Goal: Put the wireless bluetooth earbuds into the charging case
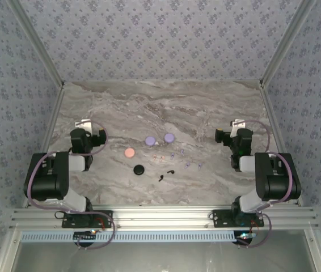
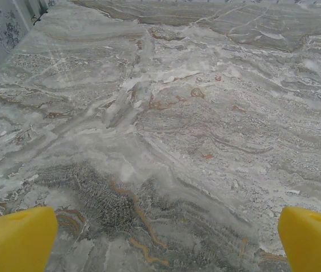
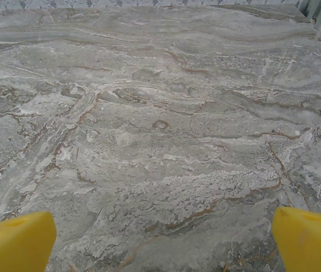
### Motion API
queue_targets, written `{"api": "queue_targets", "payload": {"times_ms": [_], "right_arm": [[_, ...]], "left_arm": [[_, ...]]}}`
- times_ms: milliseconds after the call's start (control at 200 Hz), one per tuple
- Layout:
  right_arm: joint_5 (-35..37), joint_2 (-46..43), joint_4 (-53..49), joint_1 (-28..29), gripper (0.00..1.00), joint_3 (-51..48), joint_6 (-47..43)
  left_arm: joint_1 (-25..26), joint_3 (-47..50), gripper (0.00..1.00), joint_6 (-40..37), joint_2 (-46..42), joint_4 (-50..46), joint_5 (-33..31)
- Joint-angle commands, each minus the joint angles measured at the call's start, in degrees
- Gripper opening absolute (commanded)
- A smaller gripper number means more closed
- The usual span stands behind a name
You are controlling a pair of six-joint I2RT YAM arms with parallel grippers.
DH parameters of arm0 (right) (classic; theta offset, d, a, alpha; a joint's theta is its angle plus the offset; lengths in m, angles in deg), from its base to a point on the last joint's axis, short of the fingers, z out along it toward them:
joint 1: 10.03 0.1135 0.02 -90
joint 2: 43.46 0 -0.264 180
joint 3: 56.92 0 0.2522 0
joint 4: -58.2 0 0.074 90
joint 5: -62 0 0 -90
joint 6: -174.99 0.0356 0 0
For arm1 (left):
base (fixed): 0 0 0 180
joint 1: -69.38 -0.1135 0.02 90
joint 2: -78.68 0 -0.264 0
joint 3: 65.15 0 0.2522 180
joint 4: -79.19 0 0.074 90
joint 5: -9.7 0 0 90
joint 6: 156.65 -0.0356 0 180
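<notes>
Marble table (image 1: 149, 107) | earbuds (image 1: 161, 178) tiny, details unclear | left, right jaws released, empty

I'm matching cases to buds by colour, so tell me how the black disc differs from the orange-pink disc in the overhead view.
Colour: the black disc is dark, the orange-pink disc a pale salmon.
Position: the black disc lies nearer the arm bases and slightly right; the orange-pink disc sits farther up the table.
Neighbours: the black earbuds lie right of the black disc, farther from the orange-pink disc.
Shared: both are round, lie flat, look similar in size, and do not touch.
</notes>
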Motion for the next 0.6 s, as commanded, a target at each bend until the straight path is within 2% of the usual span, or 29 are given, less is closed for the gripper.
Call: {"api": "queue_targets", "payload": {"times_ms": [0, 595], "right_arm": [[-0.6, 0.0, -0.4, -0.3, 1.0, 0.9, -0.5], [-2.7, 0.0, -0.3, -1.4, 1.0, 0.9, 0.2]], "left_arm": [[0.4, -0.9, 0.99, 0.4, -0.2, 0.4, 0.7], [0.3, -0.9, 0.99, 0.4, -0.3, 0.4, 0.7]]}}
